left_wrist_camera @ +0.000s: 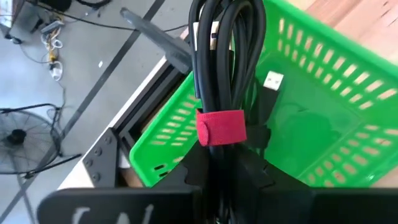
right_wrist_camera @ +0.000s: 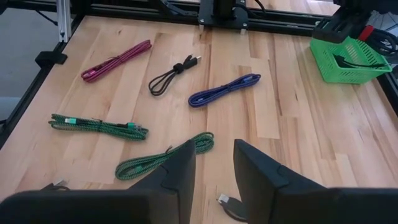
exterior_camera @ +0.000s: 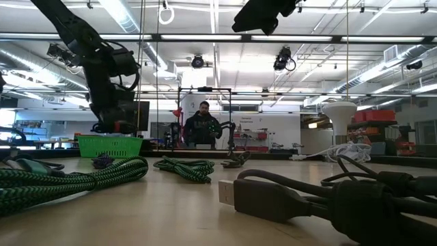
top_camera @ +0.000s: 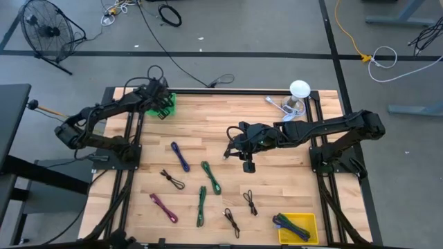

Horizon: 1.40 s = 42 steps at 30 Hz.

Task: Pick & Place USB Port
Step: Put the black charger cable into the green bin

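Even, bright light falls from long ceiling strip lights (exterior_camera: 205, 37), seen glaring white in the low view. The wooden tabletop (top_camera: 228, 124) is lit flatly from overhead, and the cables on it cast only faint, short shadows. In the low view the near black cable (exterior_camera: 328, 195) and the green braided cable (exterior_camera: 61, 179) are about as sharp as the room behind. The left wrist view shows the green basket (left_wrist_camera: 323, 93) vivid, its nearest foreground blurred. The right wrist view is clear, with its own dark fingers (right_wrist_camera: 168, 174) soft.

Pale wooden table (top_camera: 277, 138), slotted green plastic basket (left_wrist_camera: 323, 93), glossy black cable (left_wrist_camera: 227, 56) with red cloth strap (left_wrist_camera: 221, 127).
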Each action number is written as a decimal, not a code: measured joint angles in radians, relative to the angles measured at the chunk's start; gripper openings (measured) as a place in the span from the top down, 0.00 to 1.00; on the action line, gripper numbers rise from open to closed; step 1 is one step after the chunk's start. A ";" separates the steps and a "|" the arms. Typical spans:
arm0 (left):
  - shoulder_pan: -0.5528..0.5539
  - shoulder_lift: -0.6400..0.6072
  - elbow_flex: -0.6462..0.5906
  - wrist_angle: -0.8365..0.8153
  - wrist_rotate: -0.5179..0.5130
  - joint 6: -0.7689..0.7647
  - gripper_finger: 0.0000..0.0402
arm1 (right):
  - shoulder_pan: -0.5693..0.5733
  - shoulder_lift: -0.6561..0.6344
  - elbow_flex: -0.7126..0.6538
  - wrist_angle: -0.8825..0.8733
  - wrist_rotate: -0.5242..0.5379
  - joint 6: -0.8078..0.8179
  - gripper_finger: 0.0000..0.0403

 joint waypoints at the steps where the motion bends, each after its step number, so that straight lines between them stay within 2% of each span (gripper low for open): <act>1: 0.004 0.000 0.000 0.001 0.010 0.000 0.89 | 0.000 0.000 0.000 0.000 0.000 0.000 0.73; 8: 0.008 0.000 0.000 0.013 0.015 -0.002 0.71 | 0.000 0.000 0.000 0.000 0.000 0.000 0.73; 12: 0.009 0.000 0.000 0.014 0.015 -0.032 0.65 | 0.000 0.000 0.000 0.000 0.000 0.000 0.73; 20: 0.008 0.000 0.000 0.013 0.016 -0.059 0.63 | 0.000 0.000 0.000 0.000 0.000 0.001 0.73; 26: -0.017 -0.012 0.033 -0.013 0.062 -0.084 0.65 | 0.000 0.000 0.000 0.000 0.000 0.002 0.73; 35: -0.085 -0.044 0.150 -0.189 0.333 -0.220 0.65 | 0.000 0.000 -0.005 -0.004 0.001 0.006 0.73; 39: -0.136 -0.056 0.164 -0.204 0.465 -0.285 0.65 | -0.004 0.001 -0.070 0.060 0.092 -0.028 0.73; 42: -0.183 -0.056 0.163 -0.195 0.510 -0.296 0.65 | -0.037 0.001 -0.127 0.099 0.131 -0.027 0.73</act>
